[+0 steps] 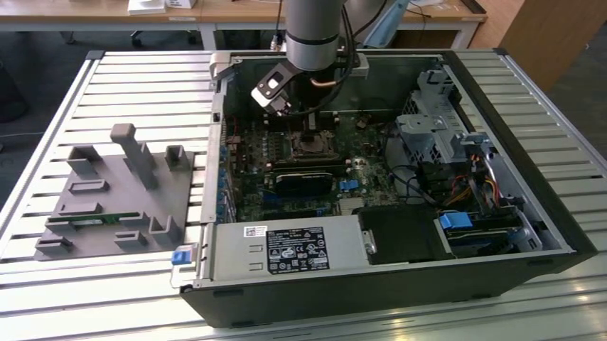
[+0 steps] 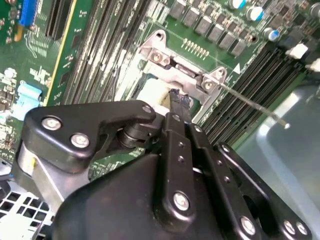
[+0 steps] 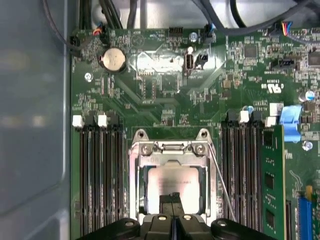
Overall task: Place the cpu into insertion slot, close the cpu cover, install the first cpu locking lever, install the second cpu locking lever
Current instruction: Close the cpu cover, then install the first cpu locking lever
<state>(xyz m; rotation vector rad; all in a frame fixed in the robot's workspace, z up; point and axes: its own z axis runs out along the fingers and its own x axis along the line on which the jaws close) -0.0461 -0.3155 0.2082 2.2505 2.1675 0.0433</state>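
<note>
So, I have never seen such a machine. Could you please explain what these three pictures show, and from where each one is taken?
This is one robot arm working inside an open desktop computer case, which lies on a slatted metal table. The exterior view looks at everything from outside. A grey holder tray lies beside the case. The two wrist views come from cameras riding on the arm, close above the green motherboard. There the cpu sits in its insertion slot, and the silvery cpu cover seems to lie around it. The gripper, fingers together and holding nothing, is low over the chip's edge. A thin wire lever runs beside the socket.
</note>
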